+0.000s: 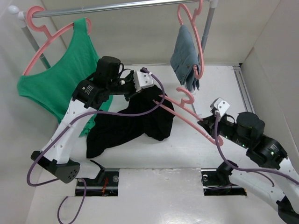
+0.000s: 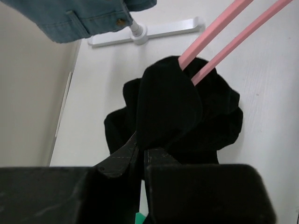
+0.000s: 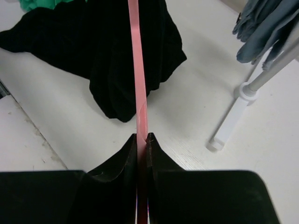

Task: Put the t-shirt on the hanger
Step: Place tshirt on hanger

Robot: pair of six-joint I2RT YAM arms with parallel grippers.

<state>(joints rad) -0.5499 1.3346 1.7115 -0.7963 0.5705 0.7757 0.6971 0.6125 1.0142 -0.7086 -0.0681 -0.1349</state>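
Right jaws: closed flat on one arm of the hanger (image 3: pixel 140 70), with the pink bar running straight out from between the fingers. Judged purpose: to keep the hanger rigid and clear of the tabletop (image 1: pixel 187 158) so the garment can be drawn over it.

Left jaws: closed on a pinch of the t-shirt (image 2: pixel 173 107), black cloth bunched at the fingers. The pinch is raised, so the fabric forms a hood over the hanger's far end, and both pink bars disappear into the fold. Whether the tip sits in the neck opening, in a sleeve or merely under a fold cannot be told.

The rest of the t-shirt trails in a heap on the tabletop between the two arms. The hanger's hook is free of the cloth.

Task judged incomplete: one shoulder covered at most, the other bare.

Behind, a green tank top (image 1: pixel 60 79) and a denim cloth (image 1: pixel 184 60) hang on their own pink hangers from the rail (image 1: pixel 117 7), apart from the work
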